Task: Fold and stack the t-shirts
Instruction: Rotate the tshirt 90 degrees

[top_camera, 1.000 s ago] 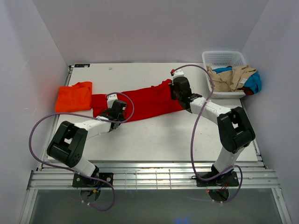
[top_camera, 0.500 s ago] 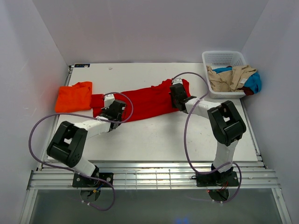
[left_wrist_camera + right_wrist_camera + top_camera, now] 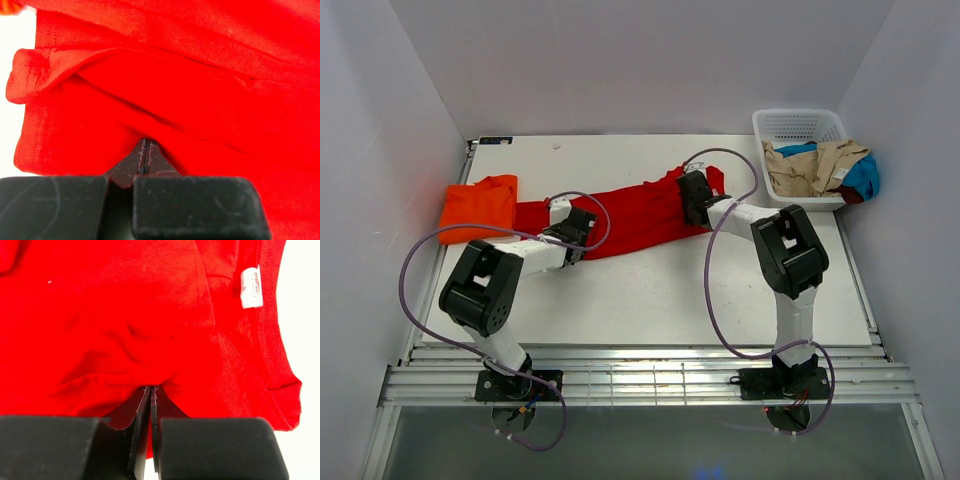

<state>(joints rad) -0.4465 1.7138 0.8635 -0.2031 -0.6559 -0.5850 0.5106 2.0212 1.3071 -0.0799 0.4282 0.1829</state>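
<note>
Bordering red t-shirt (image 3: 630, 215): orange t-shirt (image 3: 480, 207), basket (image 3: 800, 127).

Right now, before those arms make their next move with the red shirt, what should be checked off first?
1. Grip of the left gripper on the red t-shirt: ok, shut on cloth.
2. Grip of the right gripper on the same shirt, towards the collar end: ok, shut on cloth.
3. Smoothness of the red t-shirt: not ok, creased near the bottom hem by the left gripper.
4. Place of the orange t-shirt: ok, folded at the table's left.
5. Number of cloth layers each gripper pinches: cannot tell.
</note>
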